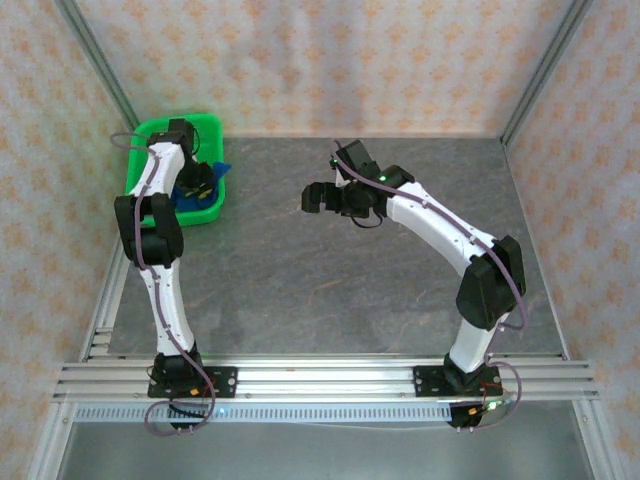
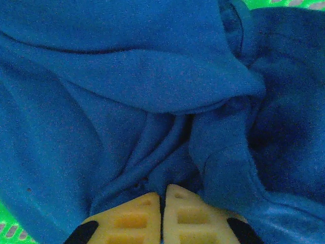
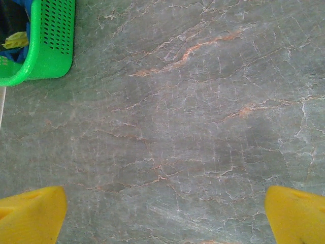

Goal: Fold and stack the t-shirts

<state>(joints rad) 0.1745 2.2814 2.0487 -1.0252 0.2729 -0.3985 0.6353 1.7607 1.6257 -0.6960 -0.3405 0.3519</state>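
Note:
A royal-blue t-shirt (image 2: 127, 91) lies crumpled in the green basket (image 1: 160, 130) at the table's far left; a blue corner (image 1: 222, 170) hangs over the basket's right rim. My left gripper (image 1: 197, 183) reaches down into the basket. In the left wrist view its yellow fingers (image 2: 132, 218) are pressed together, and a fold of the blue cloth runs in between the tips of the left gripper (image 2: 163, 188). My right gripper (image 1: 312, 197) hovers over the middle of the table. Its jaws stand wide apart, and the right gripper (image 3: 165, 213) has only bare tabletop between them.
The grey marbled tabletop (image 1: 300, 280) stretches from the basket to the right wall. The basket's perforated side (image 3: 51, 40) shows at the upper left of the right wrist view. Metal frame posts and patterned walls enclose the table.

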